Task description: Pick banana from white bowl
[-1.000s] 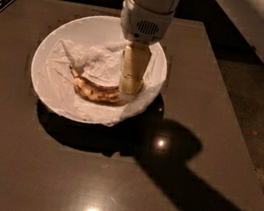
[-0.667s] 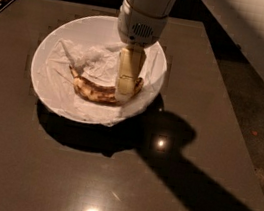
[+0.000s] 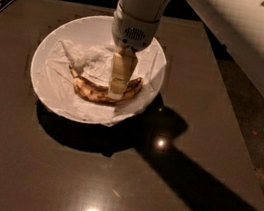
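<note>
On the dark table (image 3: 58,176): one white bowl (image 3: 39,63), set toward the far left side.
Bowl contents: one banana (image 3: 90,91), brown-speckled, lying curved on one crumpled paper napkin (image 3: 87,55) that lines the bowl.
Gripper (image 3: 116,92): one, pointing straight down into the bowl, its tip over the banana just right of its middle, seemingly placed there for a balanced lift.
Grip: whether it is open or closed on the banana cannot be told.
Arm (image 3: 245,41): one, reaching in from the far right and casting a long shadow across the table.
Task state: banana rests in the bowl, not yet lifted.
</note>
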`<action>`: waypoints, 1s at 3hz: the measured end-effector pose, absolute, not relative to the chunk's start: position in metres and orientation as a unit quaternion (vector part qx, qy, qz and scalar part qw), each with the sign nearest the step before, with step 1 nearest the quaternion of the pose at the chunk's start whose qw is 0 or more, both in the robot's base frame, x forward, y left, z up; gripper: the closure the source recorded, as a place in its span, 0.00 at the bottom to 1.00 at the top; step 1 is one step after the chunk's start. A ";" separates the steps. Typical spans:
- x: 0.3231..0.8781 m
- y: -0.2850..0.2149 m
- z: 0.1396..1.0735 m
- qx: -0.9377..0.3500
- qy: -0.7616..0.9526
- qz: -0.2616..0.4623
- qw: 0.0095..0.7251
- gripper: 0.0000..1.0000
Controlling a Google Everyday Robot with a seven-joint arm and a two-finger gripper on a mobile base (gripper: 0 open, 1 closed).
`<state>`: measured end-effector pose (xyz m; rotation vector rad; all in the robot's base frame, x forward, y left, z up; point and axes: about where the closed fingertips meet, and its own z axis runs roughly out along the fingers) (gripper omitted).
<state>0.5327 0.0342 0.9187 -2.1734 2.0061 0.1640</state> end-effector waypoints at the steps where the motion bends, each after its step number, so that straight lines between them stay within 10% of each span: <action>1: 0.535 0.037 0.908 -0.734 0.675 0.030 0.069 0.27; 3: 0.543 0.043 0.879 -0.745 0.667 0.014 0.034 0.32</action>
